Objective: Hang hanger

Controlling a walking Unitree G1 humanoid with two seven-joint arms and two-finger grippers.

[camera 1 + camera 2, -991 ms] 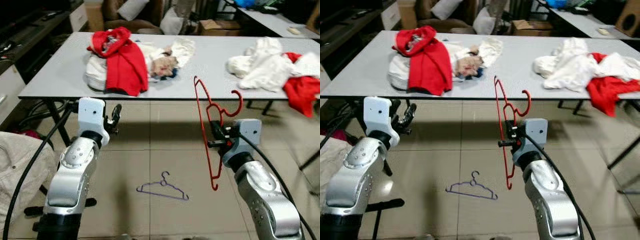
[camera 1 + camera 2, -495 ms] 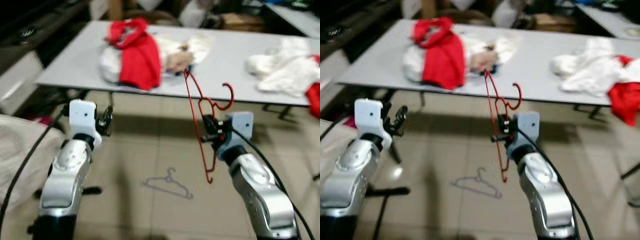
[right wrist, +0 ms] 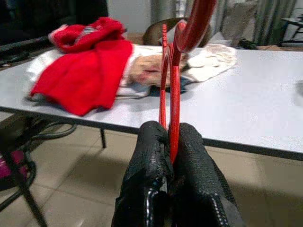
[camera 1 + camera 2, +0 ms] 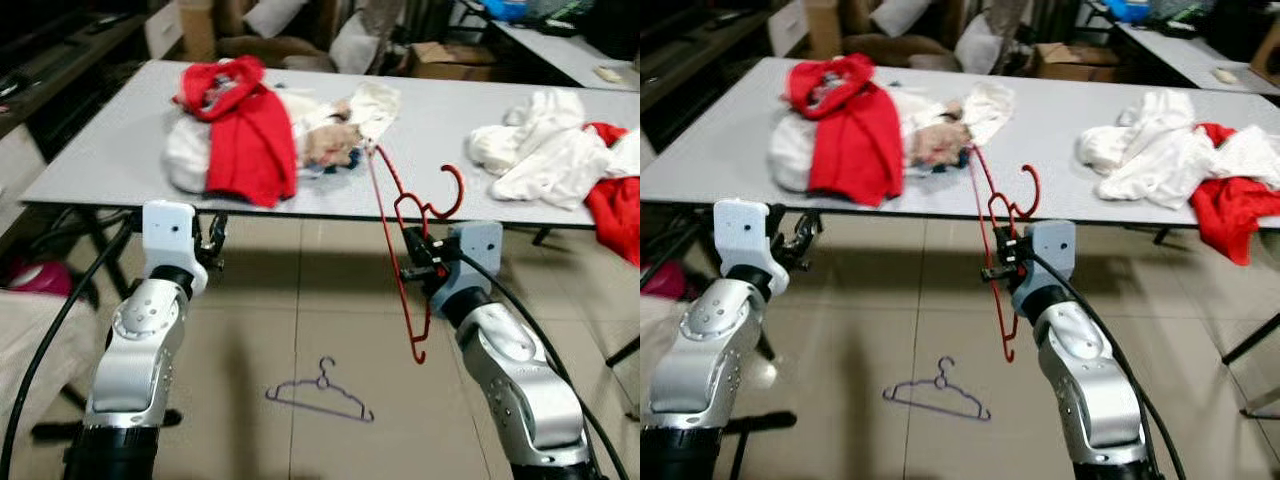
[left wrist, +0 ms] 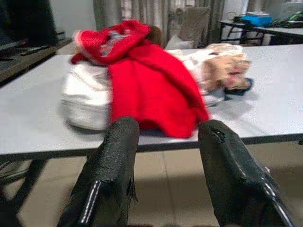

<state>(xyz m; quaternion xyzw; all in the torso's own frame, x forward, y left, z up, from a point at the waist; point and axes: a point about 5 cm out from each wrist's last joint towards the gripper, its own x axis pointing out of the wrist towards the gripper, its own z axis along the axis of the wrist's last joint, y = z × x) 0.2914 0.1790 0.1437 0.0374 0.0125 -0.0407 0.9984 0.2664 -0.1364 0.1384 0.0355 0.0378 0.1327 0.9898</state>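
Observation:
My right gripper (image 4: 412, 264) is shut on a red hanger (image 4: 398, 240), held upright in front of the grey table (image 4: 110, 150), its hook (image 4: 452, 190) at table-edge height. In the right wrist view the black fingers (image 3: 189, 161) pinch the red hanger's wire (image 3: 172, 94). A purple hanger (image 4: 320, 393) lies on the tiled floor between my arms. My left gripper (image 4: 209, 240) is raised below the table edge; the left wrist view shows its fingers (image 5: 118, 156) open with nothing between them.
On the table lie a red and white clothes pile (image 4: 245, 125) at the left and a white and red pile (image 4: 560, 145) at the right. A beige cloth (image 4: 25, 335) is at my left. Table legs (image 4: 95, 225) stand under the table.
The camera has shifted, so the table and floor hanger sit differently in view. The right gripper still holds the red hanger upright. The left gripper stays raised.

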